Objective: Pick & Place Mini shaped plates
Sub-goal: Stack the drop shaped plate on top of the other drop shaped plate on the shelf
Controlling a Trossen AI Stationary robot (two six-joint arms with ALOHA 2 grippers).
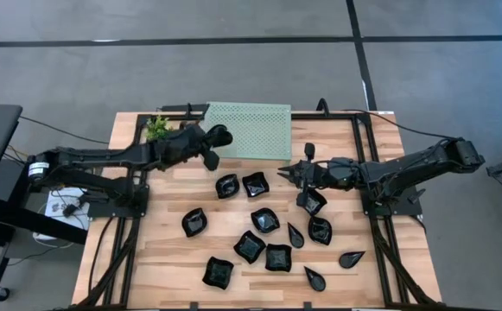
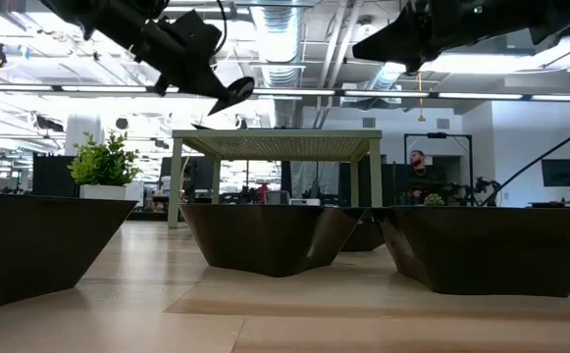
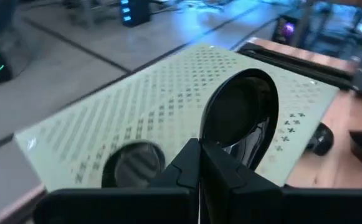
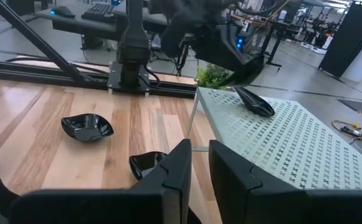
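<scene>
A: The left gripper (image 1: 217,161) has its jaws clamped on a drop-shaped plate (image 3: 240,118), held over the near edge of the perforated rack (image 1: 249,130). It should carry the plate further in, level it, then lower it before letting go.

B: The left arm reaches out long and high. The right gripper (image 1: 285,174) hovers over the tabletop (image 1: 160,259) plates, jaws slightly apart, empty.

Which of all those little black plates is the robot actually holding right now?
The oval plate pinched in the left gripper, lifted over the green perforated rack; one other lies on the rack, the rest on the table.
</scene>
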